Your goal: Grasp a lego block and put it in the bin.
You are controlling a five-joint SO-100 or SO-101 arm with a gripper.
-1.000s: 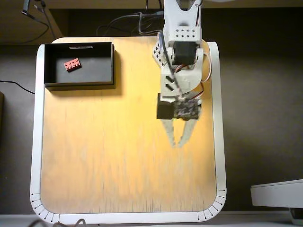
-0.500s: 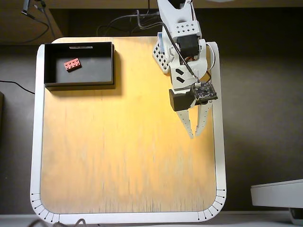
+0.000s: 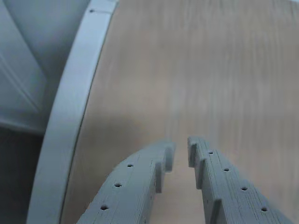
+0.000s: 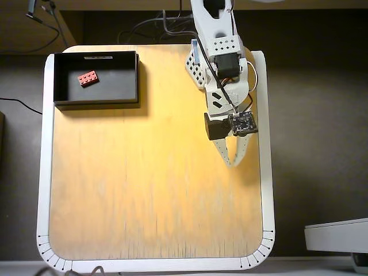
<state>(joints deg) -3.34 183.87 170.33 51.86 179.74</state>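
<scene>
Nearest the wrist camera, the gripper (image 3: pixel 180 145) shows two pale perforated fingers (image 3: pixel 219 182) drawn close, a narrow slot left between the tips and nothing held in it; I judge it all but closed and empty. Beneath the tips lies bare wooden board (image 3: pixel 210 70), with the board's white rim (image 3: pixel 70 121) running up the left of that view. In the overhead view the gripper (image 4: pixel 230 163) hangs over the right side of the board (image 4: pixel 144 184), near its right rim, tips pointing toward the bottom of the picture. The lego block (image 4: pixel 88 78) already lies inside the bin (image 4: pixel 132 102), on the floor of its left half, clear of the walls as far as can be seen, long axis slanted slightly off the bin's long side. The bin sits at the board's upper left corner. The governing relation: the block lies well apart from the fingers, up and to the left in the overhead view, behind the direction the tips face. No other brick is visible on the board. On this evidence the placement appears done.
</scene>
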